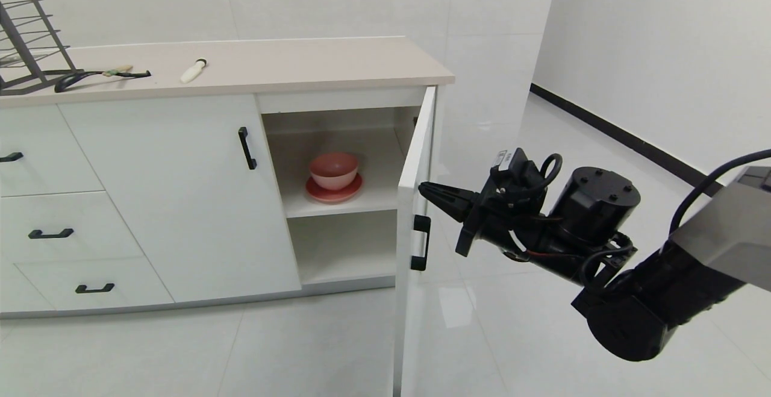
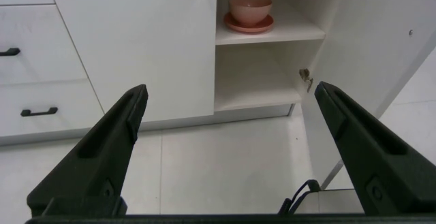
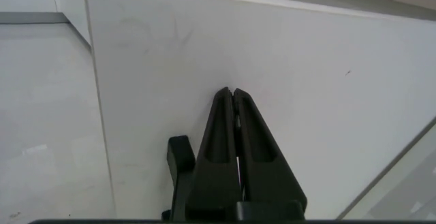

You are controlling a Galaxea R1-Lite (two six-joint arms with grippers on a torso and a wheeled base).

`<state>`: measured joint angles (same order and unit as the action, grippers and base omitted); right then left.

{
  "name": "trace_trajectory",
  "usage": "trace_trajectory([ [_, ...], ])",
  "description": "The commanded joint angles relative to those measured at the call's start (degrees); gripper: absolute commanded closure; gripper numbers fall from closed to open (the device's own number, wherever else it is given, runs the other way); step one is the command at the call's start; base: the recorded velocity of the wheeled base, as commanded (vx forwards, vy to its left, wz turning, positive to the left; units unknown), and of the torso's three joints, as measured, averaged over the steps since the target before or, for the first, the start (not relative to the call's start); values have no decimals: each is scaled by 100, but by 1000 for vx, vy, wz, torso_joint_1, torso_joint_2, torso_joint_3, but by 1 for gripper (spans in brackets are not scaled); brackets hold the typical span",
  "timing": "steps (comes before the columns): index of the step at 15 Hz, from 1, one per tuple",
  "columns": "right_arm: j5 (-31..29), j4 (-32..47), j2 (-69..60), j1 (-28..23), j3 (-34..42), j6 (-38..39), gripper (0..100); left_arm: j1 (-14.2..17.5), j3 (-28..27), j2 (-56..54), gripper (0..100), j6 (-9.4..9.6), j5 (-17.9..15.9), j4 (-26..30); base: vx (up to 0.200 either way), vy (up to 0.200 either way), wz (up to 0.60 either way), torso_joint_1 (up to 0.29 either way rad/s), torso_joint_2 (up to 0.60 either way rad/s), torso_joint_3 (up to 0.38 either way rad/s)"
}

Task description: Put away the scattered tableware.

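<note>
Pink bowl (image 1: 333, 170) on red plate (image 1: 333, 191), far cabinet shelf (image 1: 373, 201): likely light, rigid, smooth; grip by rim. Right gripper (image 1: 423, 189) closed, tips at door (image 1: 414, 168); left gripper (image 2: 229, 89) open.

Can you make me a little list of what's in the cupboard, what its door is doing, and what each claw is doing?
Door: open, swung out
Upper shelf: pink bowl sitting on a red plate
Right claw: shut, tips at the door's outer side, above the handle
Left claw: open, holding nothing
</note>
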<state>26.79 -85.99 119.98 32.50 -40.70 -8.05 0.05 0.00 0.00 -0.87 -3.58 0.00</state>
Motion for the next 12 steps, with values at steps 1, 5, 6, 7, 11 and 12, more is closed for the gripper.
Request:
trace_trajectory([
  [1,1,-5,149,28,-201,-4,100,4,0,9,0,-1,-2,0,0,0,0,0,0,0],
  [5,-16,-5,315,116,-403,-4,100,4,0,9,0,-10,7,0,0,0,0,0,0,0],
  [6,-16,-5,359,143,-447,-4,100,4,0,9,0,-19,24,0,0,0,0,0,0,0],
  [7,-16,-5,395,178,-482,-4,100,4,0,0,0,-19,33,0,0,0,0,0,0,0],
  [11,-166,-5,649,257,-807,22,100,4,0,0,0,-28,33,0,0,0,0,0,0,0],
  [12,-175,-5,702,283,-878,22,100,4,0,0,0,-28,33,0,0,0,0,0,0,0],
])
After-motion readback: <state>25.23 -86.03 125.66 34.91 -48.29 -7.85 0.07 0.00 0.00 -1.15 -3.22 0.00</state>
